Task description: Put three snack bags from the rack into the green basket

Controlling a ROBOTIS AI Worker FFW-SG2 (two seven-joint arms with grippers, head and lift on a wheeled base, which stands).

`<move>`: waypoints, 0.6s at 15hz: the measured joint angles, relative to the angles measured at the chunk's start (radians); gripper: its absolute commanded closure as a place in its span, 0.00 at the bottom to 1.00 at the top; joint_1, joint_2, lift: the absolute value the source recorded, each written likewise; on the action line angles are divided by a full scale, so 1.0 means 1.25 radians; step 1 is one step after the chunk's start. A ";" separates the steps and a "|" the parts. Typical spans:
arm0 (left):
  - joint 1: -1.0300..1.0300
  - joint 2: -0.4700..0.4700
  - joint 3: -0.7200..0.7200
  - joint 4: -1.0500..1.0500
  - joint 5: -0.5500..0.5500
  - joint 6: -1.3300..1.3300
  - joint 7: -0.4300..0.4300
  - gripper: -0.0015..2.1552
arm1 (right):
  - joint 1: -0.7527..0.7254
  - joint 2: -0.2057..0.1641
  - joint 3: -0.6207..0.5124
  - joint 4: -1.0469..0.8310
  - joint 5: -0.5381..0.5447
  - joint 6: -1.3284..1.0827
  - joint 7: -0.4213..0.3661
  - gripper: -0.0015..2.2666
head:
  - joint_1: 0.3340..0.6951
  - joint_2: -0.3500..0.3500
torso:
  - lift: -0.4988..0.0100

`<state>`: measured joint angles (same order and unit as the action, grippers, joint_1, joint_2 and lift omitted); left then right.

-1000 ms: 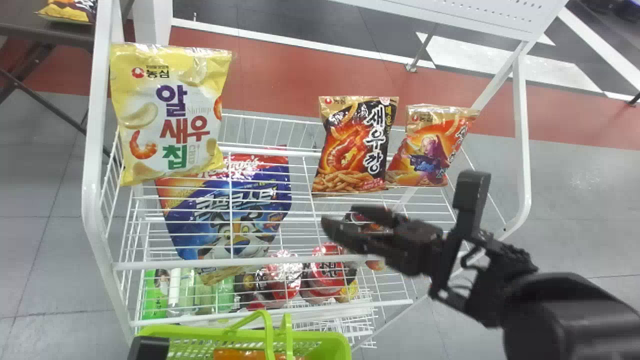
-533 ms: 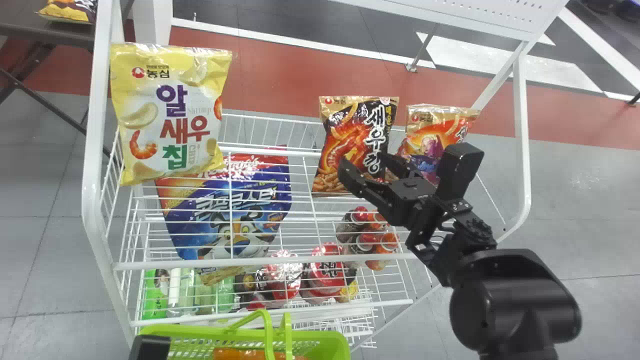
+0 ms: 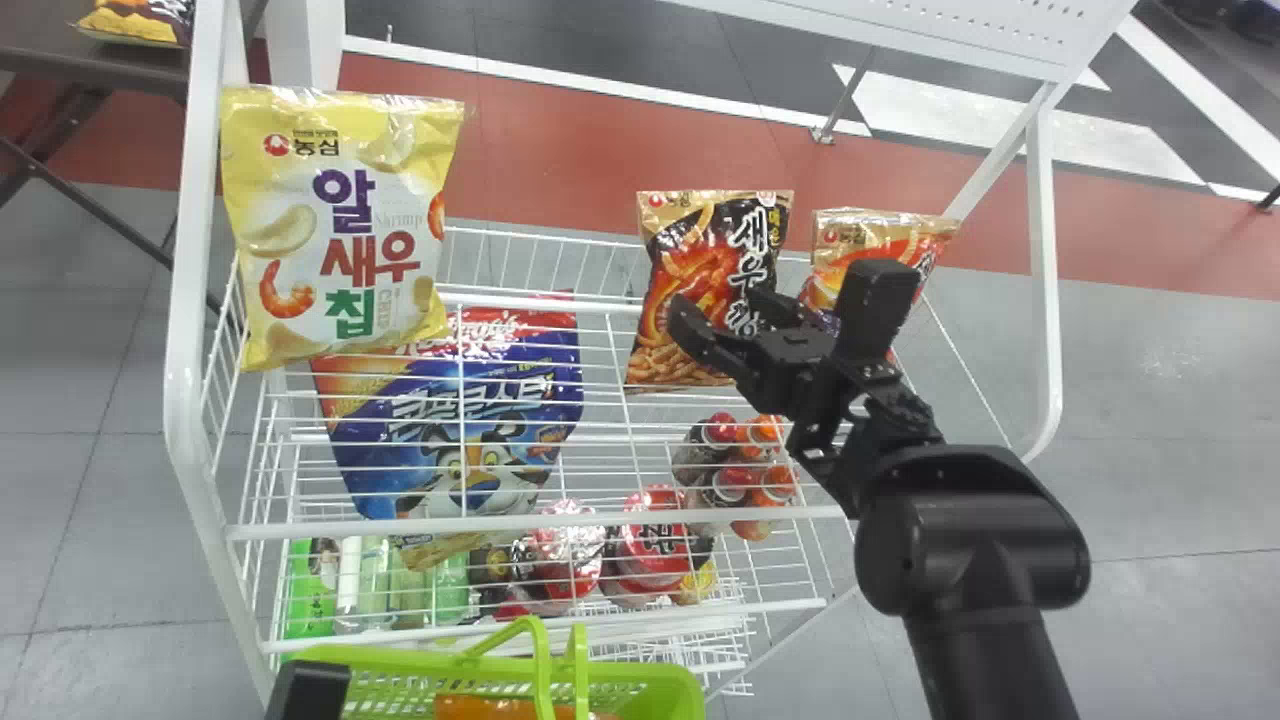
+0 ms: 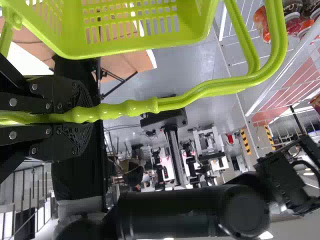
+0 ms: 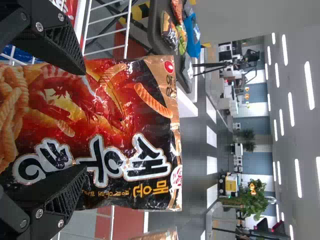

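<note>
From my seat at the controls, I take the rack (image 3: 184, 330) as my mark and read from its left end. There the yellow snack bag (image 3: 335, 230) stands upright, high up by the left post. My left gripper (image 3: 308, 690) is low, on the near side of the rack, its fingers closed around the handle (image 4: 200, 93) of the green basket (image 3: 640, 690). The basket sits at the rack's near edge, with an orange package (image 3: 490, 708) inside. The blue bag (image 3: 450, 430) lies behind the rack's wires, left of centre; red tubs (image 3: 655, 540) are lower down, nearer its middle. Right of the rack's middle, at its upper level, the black-and-orange snack bag (image 3: 690, 270) stands up. I have the right gripper (image 3: 718, 305) in front of it, fingers spread well apart with the bag's front between them, not gripped; I can't tell whether they touch it. Last, toward the rack's right end, another orange snack bag (image 3: 835, 245) stands partly hidden by my right arm.
</note>
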<state>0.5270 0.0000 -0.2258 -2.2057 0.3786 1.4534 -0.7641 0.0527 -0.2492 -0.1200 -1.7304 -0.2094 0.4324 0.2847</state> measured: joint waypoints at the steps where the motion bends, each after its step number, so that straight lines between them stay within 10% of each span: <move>1: 0.001 0.000 0.001 0.002 0.000 -0.001 0.000 0.87 | -0.016 0.000 0.006 0.010 0.006 0.013 0.002 0.62 | 1.00 0.00 | 0.98; 4: 0.002 0.000 0.001 0.004 0.000 -0.001 0.000 0.87 | -0.032 -0.002 0.014 0.014 0.008 0.058 0.023 0.87 | 1.00 0.00 | 0.98; 9: 0.001 0.002 0.000 -0.004 0.000 0.005 -0.001 0.88 | 0.003 -0.009 0.014 -0.051 0.002 0.109 0.034 0.90 | 1.00 0.00 | 0.98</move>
<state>0.5280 0.0021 -0.2263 -2.2105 0.3789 1.4593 -0.7653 0.0564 -0.2601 -0.1025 -1.7947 -0.2064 0.5685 0.3271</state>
